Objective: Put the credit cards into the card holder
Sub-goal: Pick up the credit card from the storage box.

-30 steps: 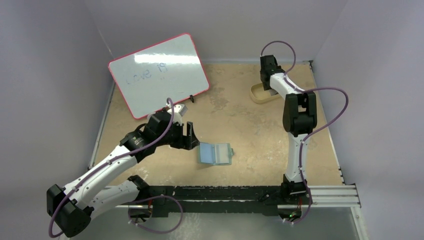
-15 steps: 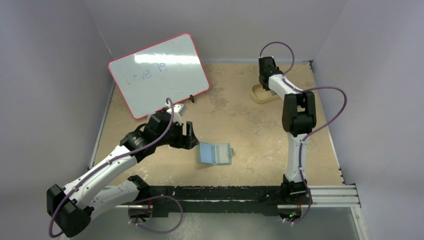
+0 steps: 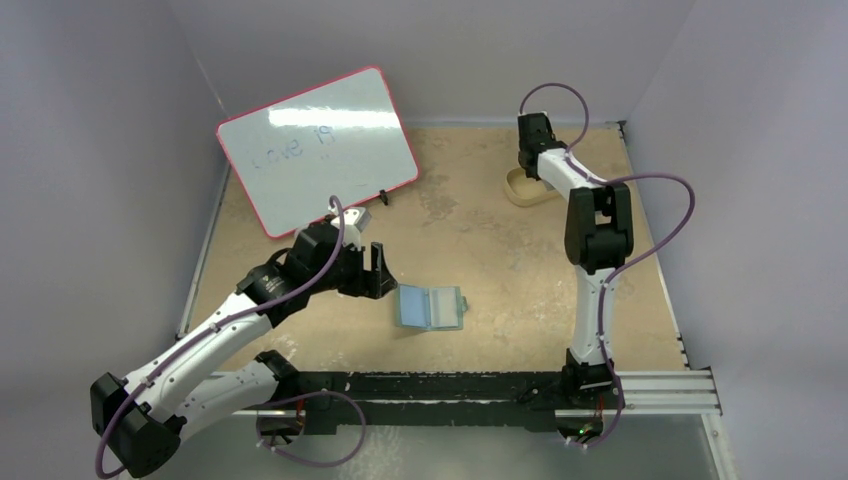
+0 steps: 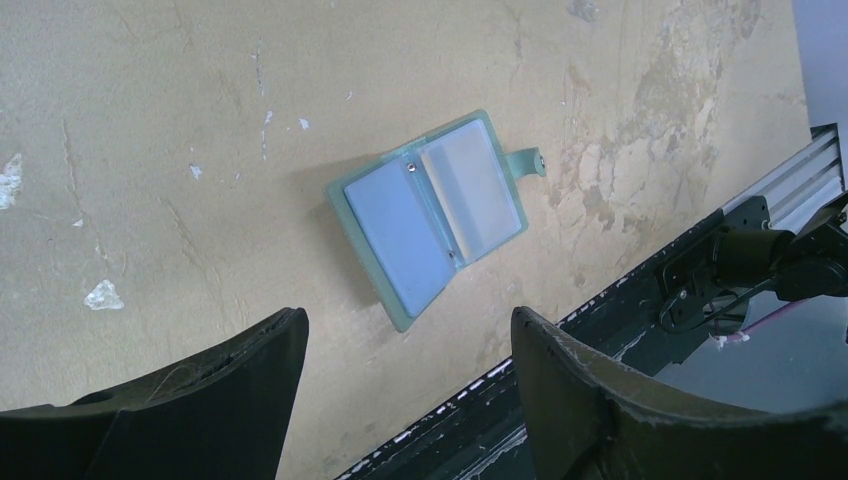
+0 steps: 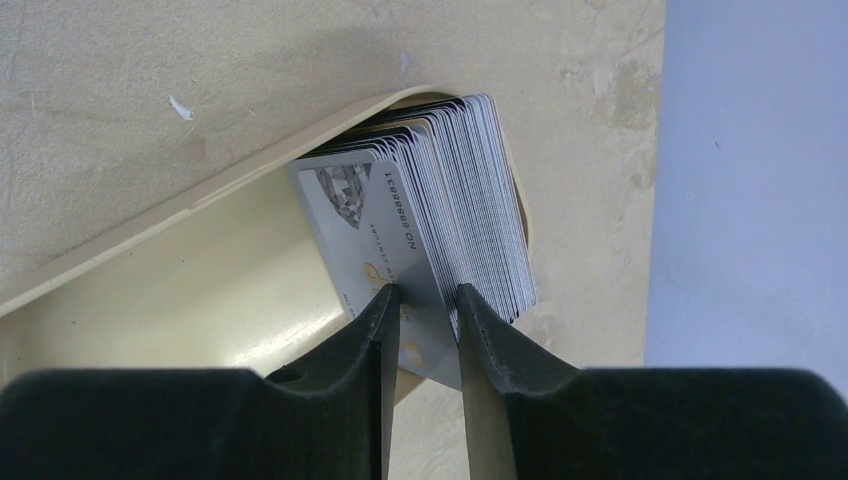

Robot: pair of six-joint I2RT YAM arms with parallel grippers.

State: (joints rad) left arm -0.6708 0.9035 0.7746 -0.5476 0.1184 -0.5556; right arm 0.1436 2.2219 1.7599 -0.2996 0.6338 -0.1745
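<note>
1. In the top view the right pincer (image 3: 527, 168) is hidden under its own wrist, so its fingers and the cards do not show there. Only part of the tan tray (image 3: 516, 192) shows at the far right of the tabletop (image 3: 480, 240).
2. In the right wrist view the credit cards (image 5: 480, 200) are packed too tightly to count. The front card (image 5: 365, 215) has small, reversed print that is only partly readable.
3. The right pincer (image 5: 425, 300) is closed to a narrow slit on the lower edge of the front card. Its dark fingers cover that edge.
4. The cards are thin, glossy and silver-grey, and the front one bears a diamond picture. They stand on edge, face to face, slightly fanned against one rounded end of the smooth tray (image 5: 150, 240).
5. The card holder (image 3: 432, 307) lies open and flat near the front middle of the tabletop. It is just beside the left pincer (image 3: 378, 272) and not touching it.
6. Its long axis runs left to right in the top view, with the snap tab sticking out towards the right arm.
7. In the left wrist view the holder (image 4: 430, 220) has a grey-green border, a light blue panel and a paler, translucent pocket.
8. The left pincer (image 4: 405, 320) is spread wide and holds nothing.
9. A pink-framed whiteboard (image 3: 318, 148) leans at the far left with faint writing that reads "Love 19".
</note>
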